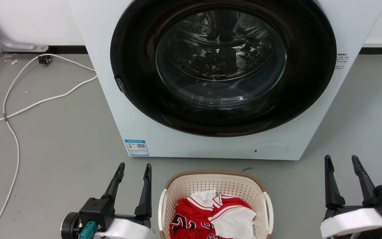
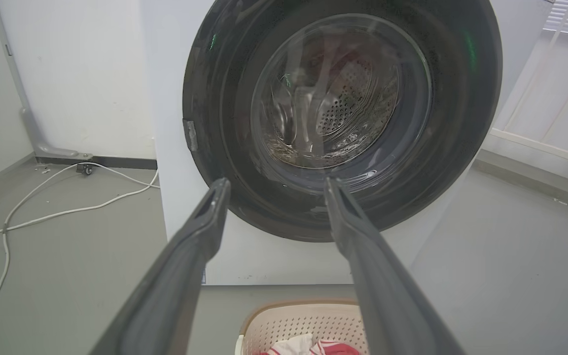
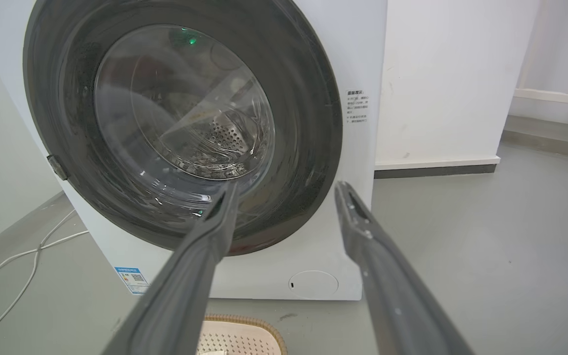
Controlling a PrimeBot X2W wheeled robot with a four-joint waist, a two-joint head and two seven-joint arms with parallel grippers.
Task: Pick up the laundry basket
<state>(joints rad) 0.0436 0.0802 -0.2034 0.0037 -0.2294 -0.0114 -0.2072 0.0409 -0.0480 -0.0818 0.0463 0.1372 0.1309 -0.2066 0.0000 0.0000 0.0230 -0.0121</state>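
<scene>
Two grippers, one basket: we see the cream perforated plastic laundry basket with its brown woven-look rim (image 1: 215, 173) standing on the grey floor (image 1: 61, 142). It sits just in front of the white front-loading washing machine (image 1: 111, 99), whose round dark glass door (image 1: 222, 66) is closed. The left gripper (image 1: 135, 165) hovers just beside the basket's left flank, fingers parted and empty. The right gripper (image 1: 341, 157) hangs farther out on the other side, likewise spread and holding nothing.

We judge the step in hand to be the approach. To do it well, each arm should drop and close in on its own white side handle (image 1: 161, 207). The right arm has more ground to cover. Both grips should land level, since a one-sided pull would likely tip the load.

We count one basket, two handles, two grippers of two fingers each, one machine and one blue label (image 1: 137, 147). Red-and-white clothing (image 1: 207, 212) is heaped inside, but we cannot tell how many pieces. A white cable (image 1: 15, 109) loops across the floor at left.
</scene>
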